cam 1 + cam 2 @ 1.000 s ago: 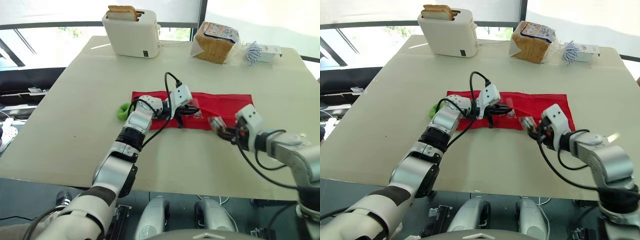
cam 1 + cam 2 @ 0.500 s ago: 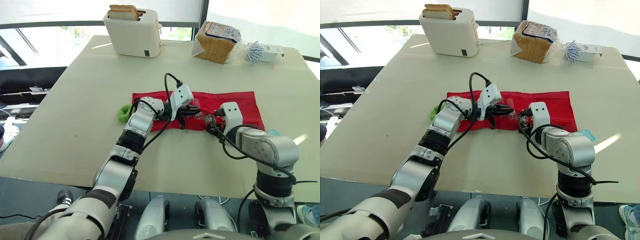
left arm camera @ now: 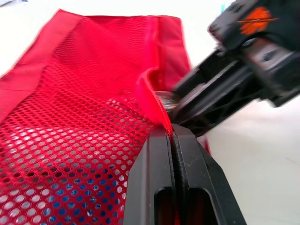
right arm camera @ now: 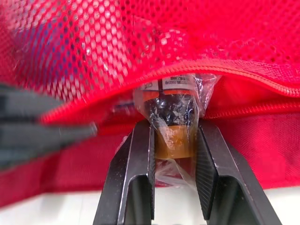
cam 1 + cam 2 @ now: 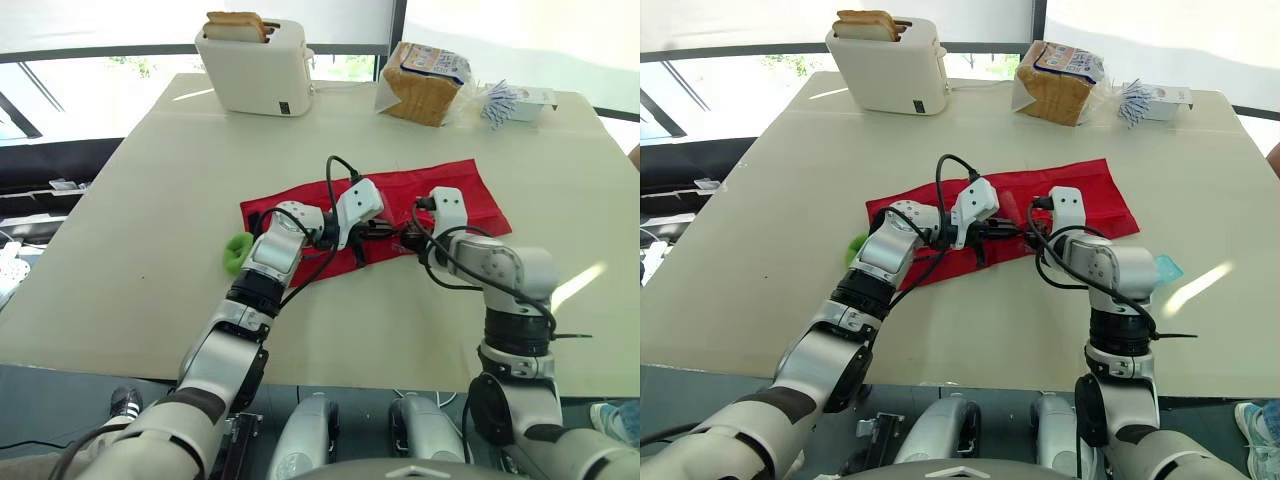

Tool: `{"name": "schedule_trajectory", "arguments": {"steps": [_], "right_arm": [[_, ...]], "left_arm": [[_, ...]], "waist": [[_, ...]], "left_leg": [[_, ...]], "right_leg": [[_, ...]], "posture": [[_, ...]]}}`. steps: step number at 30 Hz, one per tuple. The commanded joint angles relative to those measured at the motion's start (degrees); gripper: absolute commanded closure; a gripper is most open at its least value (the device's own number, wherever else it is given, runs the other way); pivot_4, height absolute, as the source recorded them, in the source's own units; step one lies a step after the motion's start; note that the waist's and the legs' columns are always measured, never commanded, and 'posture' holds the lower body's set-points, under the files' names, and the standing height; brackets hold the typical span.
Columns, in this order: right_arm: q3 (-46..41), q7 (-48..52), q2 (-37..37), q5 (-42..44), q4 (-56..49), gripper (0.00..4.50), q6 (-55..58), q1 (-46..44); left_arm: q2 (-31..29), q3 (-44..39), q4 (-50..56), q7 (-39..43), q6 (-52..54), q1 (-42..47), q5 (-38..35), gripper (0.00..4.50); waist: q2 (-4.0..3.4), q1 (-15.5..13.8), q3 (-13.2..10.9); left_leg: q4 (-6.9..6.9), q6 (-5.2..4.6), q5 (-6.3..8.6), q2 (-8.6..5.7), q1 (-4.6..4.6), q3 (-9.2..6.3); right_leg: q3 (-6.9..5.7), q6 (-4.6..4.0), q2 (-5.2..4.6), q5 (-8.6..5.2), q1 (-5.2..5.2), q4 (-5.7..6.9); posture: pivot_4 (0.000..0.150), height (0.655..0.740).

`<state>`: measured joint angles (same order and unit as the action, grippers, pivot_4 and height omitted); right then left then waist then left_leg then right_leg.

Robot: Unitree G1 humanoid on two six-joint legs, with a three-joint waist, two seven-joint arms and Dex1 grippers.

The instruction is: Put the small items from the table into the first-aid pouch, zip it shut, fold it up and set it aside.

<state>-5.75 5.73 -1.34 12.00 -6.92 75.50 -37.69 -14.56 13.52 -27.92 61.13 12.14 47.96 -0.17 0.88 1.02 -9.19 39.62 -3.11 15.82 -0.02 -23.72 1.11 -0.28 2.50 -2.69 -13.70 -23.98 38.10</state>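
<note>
Filling step: left hand (image 3: 172,131) pinches open the red pouch (image 5: 450,186); right hand (image 4: 173,131) grips what looks like a wrapped vial (image 4: 171,108) at its mouth. Next, likely: push deeper, release.
</note>
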Motion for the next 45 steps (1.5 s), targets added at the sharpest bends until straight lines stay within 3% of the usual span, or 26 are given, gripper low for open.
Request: {"name": "schedule_trajectory", "arguments": {"steps": [1,7,13,22,25,29,36,42,45], "right_arm": [[4.54,2.37,-2.58,-1.0,0.04,3.45,-7.78,-1.05],[14.94,6.79,-9.15,-4.92,1.13,3.45,-16.57,0.65],[15.79,8.93,-13.67,-4.49,-5.44,3.45,-13.42,2.95],[17.17,9.81,-11.67,-5.04,1.7,3.45,-18.8,1.34],[15.84,9.96,-11.81,-5.29,3.04,2.31,-21.51,1.98],[16.51,13.19,-16.34,-4.32,-6.61,0.91,-19.32,6.69],[13.97,16.57,-22.19,0.37,-23.29,0.91,-10.88,14.65],[13.93,14.93,-21.05,1.19,-26.29,0.91,-7.81,16.05],[14.52,13.95,-18.35,1.22,-23.12,2.12,-8.84,15.03]], "left_arm": [[0.05,0.68,0.44,1.83,-0.78,0.73,-1.19,4.5],[0.1,-0.32,-0.62,2.84,3.09,1.67,-2.78,4.5],[-0.58,-1.48,-3.71,4.88,7.68,3.15,-4.73,4.5],[-0.85,-0.56,-0.96,10.18,11.08,1.56,-7.92,4.5],[-1.1,-0.55,-1.9,9.79,10.35,1.54,-7.34,4.5],[-1.66,-1.44,-4.46,9.45,10.34,2.41,-7.33,4.5],[-2.16,-1.51,-7.92,11.81,10.21,4.11,-7.51,4.5],[-1.51,-1.68,-11.72,12.76,8.23,6.52,-7.07,4.5],[-1.1,-1.53,-12.87,12.81,7.52,7.24,-6.83,4.5]], "waist": [[0.0,0.07,0.0],[0.0,-0.02,0.0],[0.0,-0.13,0.0],[0.01,0.0,0.0],[0.0,-0.07,0.0],[0.0,-0.74,0.0],[0.0,-0.23,0.0],[0.01,-0.25,0.0],[0.01,-0.27,0.0]], "left_leg": [[-0.02,0.01,-0.01,0.0,0.0,0.0],[-0.11,0.03,-0.02,0.0,-0.04,0.05],[-0.11,0.02,-0.02,0.0,-0.08,0.04],[-0.12,0.03,-0.02,0.03,-0.07,0.08],[-0.13,0.03,-0.02,0.04,-0.06,0.08],[-0.12,0.03,-0.02,0.01,-0.1,0.05],[-0.12,-0.03,0.02,0.0,-0.12,0.05],[-0.14,-0.2,0.11,0.07,-0.07,0.05],[-0.14,-0.19,0.11,0.06,-0.08,0.06]], "right_leg": [[0.01,0.0,0.0,0.0,0.0,-0.01],[0.05,0.0,-0.01,0.0,-0.1,-0.04],[0.04,0.0,-0.01,0.0,-0.1,-0.07],[0.07,0.0,0.01,0.0,-0.14,-0.05],[0.07,0.0,0.01,0.0,-0.14,-0.04],[0.04,0.0,-0.03,0.0,-0.13,-0.08],[0.06,0.0,-0.01,0.0,-0.14,-0.1],[0.06,0.0,0.06,-0.01,-0.14,-0.06],[0.06,0.0,0.05,-0.01,-0.14,-0.07]], "posture": [[0.15,0.74],[0.15,0.74],[0.15,0.74],[0.15,0.74],[0.15,0.74],[0.15,0.74],[0.15,0.74],[0.15,0.74],[0.15,0.74]]}}
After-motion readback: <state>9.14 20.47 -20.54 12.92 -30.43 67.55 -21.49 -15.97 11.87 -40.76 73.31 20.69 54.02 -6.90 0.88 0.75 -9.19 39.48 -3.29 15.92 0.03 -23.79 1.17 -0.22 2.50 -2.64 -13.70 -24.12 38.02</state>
